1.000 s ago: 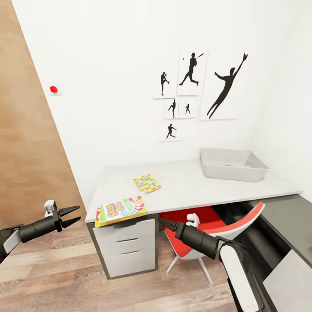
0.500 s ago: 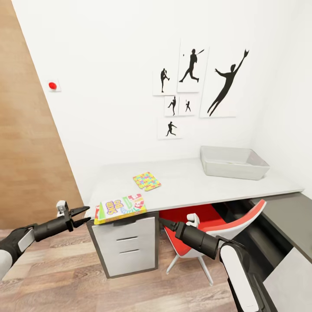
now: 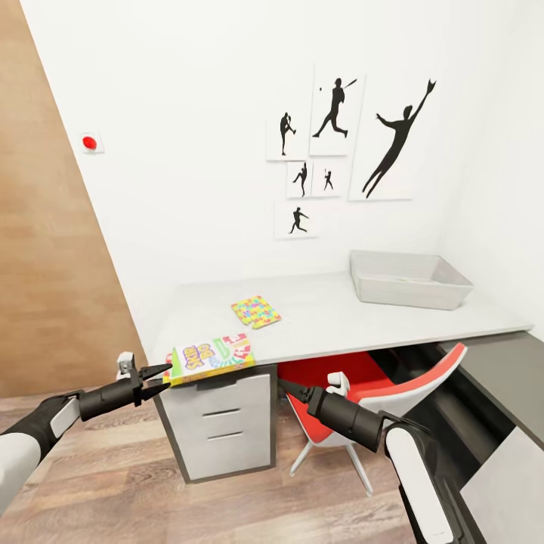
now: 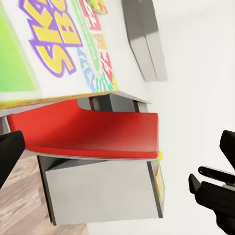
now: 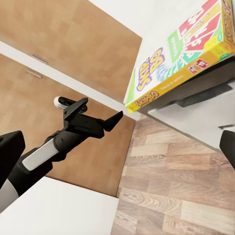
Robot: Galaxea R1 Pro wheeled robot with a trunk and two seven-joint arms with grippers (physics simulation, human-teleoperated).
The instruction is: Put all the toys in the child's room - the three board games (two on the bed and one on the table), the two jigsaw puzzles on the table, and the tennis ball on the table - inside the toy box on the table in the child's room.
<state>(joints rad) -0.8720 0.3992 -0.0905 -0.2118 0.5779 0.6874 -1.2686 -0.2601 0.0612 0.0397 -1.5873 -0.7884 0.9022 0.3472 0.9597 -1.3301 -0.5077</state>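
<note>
The left gripper point(image 3: 161, 380) was spread open, tips right at the near corner of the SKIP BO box point(image 3: 210, 357) but not clearly touching it. That box sat at the front left corner of the table point(image 3: 332, 321), poking a bit over the edge. A jigsaw puzzle box point(image 3: 255, 311) lay further back mid-table, and the toy box point(image 3: 409, 279) was way over at the far right end. The right gripper point(image 3: 285, 387) hung low by the red chair point(image 3: 355, 378); couldn't tell whether it was open or closed.
</note>
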